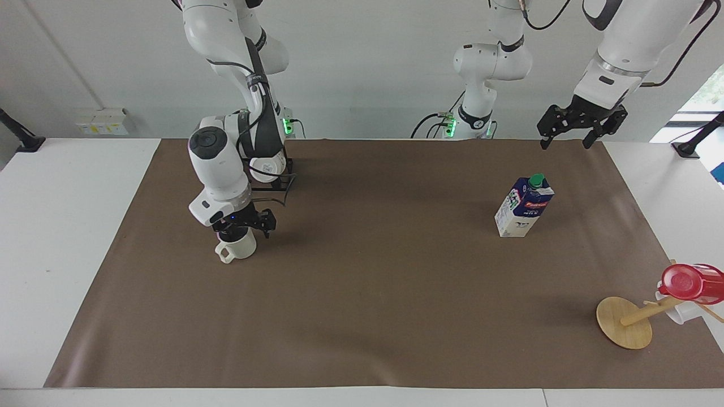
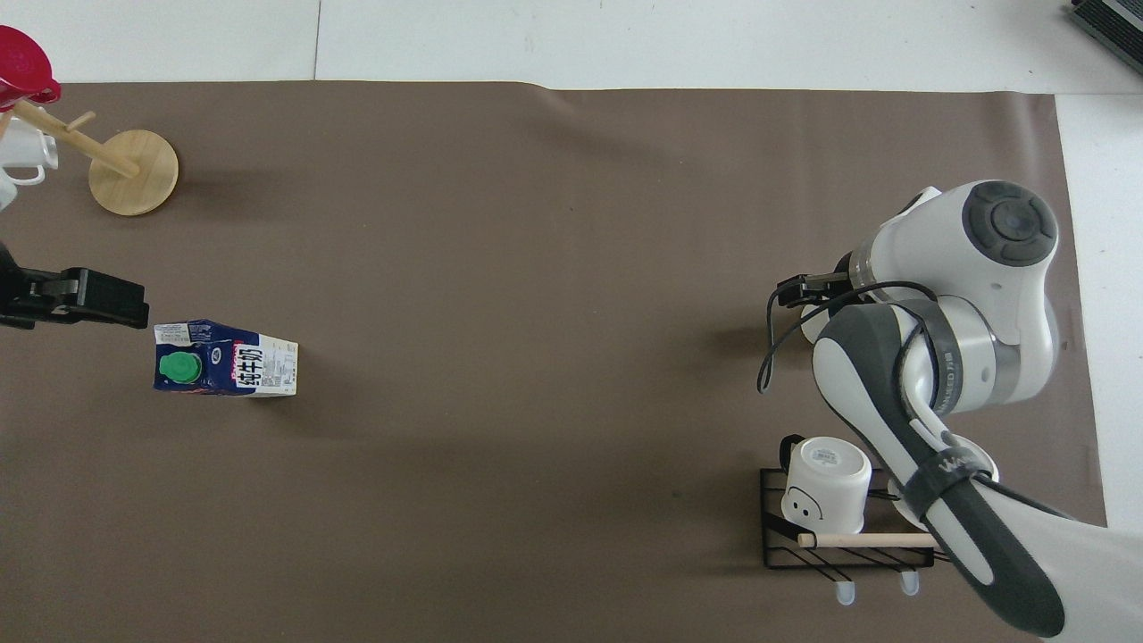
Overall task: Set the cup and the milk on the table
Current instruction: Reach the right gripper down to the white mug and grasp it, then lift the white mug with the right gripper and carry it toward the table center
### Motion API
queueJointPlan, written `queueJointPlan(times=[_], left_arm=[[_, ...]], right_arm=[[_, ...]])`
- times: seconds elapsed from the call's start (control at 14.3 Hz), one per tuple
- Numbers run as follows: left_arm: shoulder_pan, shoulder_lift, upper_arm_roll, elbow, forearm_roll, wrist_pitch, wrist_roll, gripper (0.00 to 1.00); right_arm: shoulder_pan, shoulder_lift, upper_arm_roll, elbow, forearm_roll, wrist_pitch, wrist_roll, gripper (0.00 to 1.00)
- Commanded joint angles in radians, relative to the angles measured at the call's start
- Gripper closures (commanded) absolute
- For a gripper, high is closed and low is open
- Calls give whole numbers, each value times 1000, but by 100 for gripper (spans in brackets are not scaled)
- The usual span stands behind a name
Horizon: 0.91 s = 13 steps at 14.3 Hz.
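Observation:
The cup point(image 1: 238, 249) stands upright on the table's brown sheet point(image 1: 367, 294) toward the right arm's end, handle away from the robots. My right gripper point(image 1: 244, 225) is down on the cup's top and hides its opening. In the overhead view the right arm covers all but a sliver of the cup point(image 2: 809, 323). The milk point(image 1: 525, 206) stands upright on the sheet toward the left arm's end; it also shows in the overhead view point(image 2: 223, 359). My left gripper point(image 1: 567, 141) waits open and empty in the air beside the milk, apart from it.
A black wire rack point(image 1: 271, 182) with white mugs stands nearer to the robots than the cup, partly hidden by the right arm. A wooden mug tree point(image 1: 625, 323) holding a red cup point(image 1: 690, 281) stands far from the robots, at the left arm's end.

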Motion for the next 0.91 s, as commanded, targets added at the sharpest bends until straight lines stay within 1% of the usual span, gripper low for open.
queueJointPlan(times=[0.0, 0.07, 0.28, 0.35, 0.49, 0.84], left_arm=[[-1, -5, 3, 11, 0, -22, -2, 0], [-1, -5, 3, 11, 1, -22, -2, 0], [-1, -5, 3, 11, 1, -22, -2, 0], [-1, -5, 3, 11, 0, -22, -2, 0], [-1, -5, 3, 11, 1, -22, -2, 0], [-1, -5, 3, 11, 0, -22, -2, 0]], right_arm=[[-5, 0, 1, -17, -3, 30, -24, 7], [-5, 0, 1, -17, -3, 28, -26, 22], [-6, 0, 1, -15, -3, 25, -26, 52], [-6, 0, 1, -13, -3, 20, -24, 71], [-8, 2, 1, -7, -3, 11, -26, 100], [-8, 6, 1, 11, -2, 13, -10, 100]])
